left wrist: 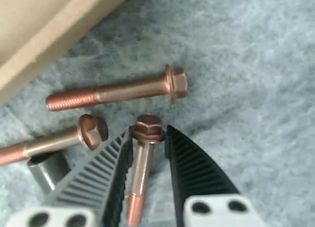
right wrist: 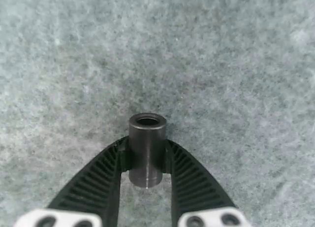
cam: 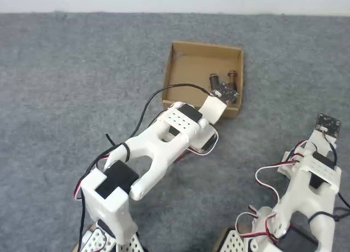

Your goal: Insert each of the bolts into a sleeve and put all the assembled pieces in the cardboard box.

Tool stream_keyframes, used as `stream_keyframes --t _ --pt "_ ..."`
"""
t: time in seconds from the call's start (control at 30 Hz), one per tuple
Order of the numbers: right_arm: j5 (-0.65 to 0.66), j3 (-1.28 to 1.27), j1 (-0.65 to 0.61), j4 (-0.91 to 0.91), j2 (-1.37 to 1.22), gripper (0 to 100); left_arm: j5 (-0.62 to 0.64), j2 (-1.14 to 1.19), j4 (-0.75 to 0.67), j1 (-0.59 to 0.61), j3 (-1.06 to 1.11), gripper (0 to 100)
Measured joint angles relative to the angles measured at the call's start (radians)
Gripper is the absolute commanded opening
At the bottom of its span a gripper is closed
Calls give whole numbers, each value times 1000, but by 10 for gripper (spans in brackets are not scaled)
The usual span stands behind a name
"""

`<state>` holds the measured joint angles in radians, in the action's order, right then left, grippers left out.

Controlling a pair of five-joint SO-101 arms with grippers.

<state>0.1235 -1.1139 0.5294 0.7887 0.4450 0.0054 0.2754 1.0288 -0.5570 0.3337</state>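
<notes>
Left gripper point(left wrist: 147, 133): narrowed around a bolt point(left wrist: 141, 170), with a ribbed finger set against each side just under the flanged head.
Bolt: copper-coloured. The shank is seen running back between the fingers and the hex head stands just past the fingertips.
Second bolt point(left wrist: 118, 91): laid flat on the grey carpet point(left wrist: 256, 64) beyond the fingertips and apart from them, its head turned away from the box wall.
Third bolt point(left wrist: 54, 141): laid on the carpet beside one finger, its head near the held bolt's head.
Spare sleeve point(left wrist: 47, 170): dark, found just beside the third bolt's shank and outside the fingers.
Cardboard box point(cam: 183, 55): open. In the high view the left arm's end is seen at its near corner.
Assembled pieces point(cam: 214, 78): two are laid in the box near that corner.
Right gripper point(right wrist: 146, 142): closed on a sleeve point(right wrist: 146, 153), which is pinched at both sides.
Sleeve: dark cylinder, held with its open bore outward over the carpet.
</notes>
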Motion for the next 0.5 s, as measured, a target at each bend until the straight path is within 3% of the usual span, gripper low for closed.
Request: stream_keyframes --t 0.2,0.37,0.5 --pt "0 0 0 0 0 9 3 0 -3 0 5 102" --pt "0 0 0 0 0 9 -6 0 26 0 11 182" --pt "0 0 0 0 0 9 -5 0 63 -2 20 153"
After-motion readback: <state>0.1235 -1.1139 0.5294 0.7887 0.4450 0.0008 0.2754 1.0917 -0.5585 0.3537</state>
